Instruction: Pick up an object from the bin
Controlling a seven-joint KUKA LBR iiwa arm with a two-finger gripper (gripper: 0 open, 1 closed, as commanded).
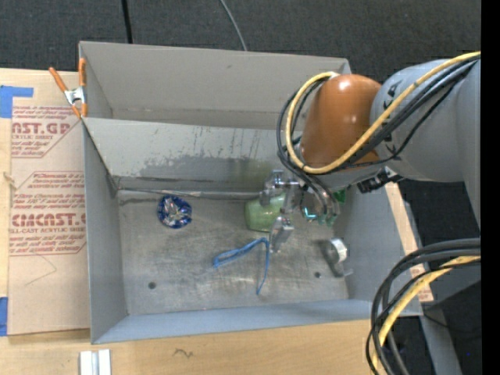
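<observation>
Far left on the floor of the grey bin (195, 139) lies a small crumpled ball (173, 211), blue and white, by itself and close to the foot of the far wall. To its right and nearer, around the middle of the floor, lies a thin blue tool (244, 252) with two slim legs that spread apart, one pointing left and one toward the near wall. Just beyond its right end sits a pale green lump (258, 213), the thing I am at. My claw (277, 209) is down over the lump's right side and stands open. One of its fingers (275, 184) is on the lump's far side and the other on its near side, right above the top of the blue tool. I cannot tell whether either finger touches the lump. Above the claw is my wrist's orange cover (340, 119), looped with yellow and black cables. Just right of the claw lies a small dark green piece (326, 209), partly hidden by my wrist. Nearer and further right, a silver clip (337, 255) lies alone on the floor.
</observation>
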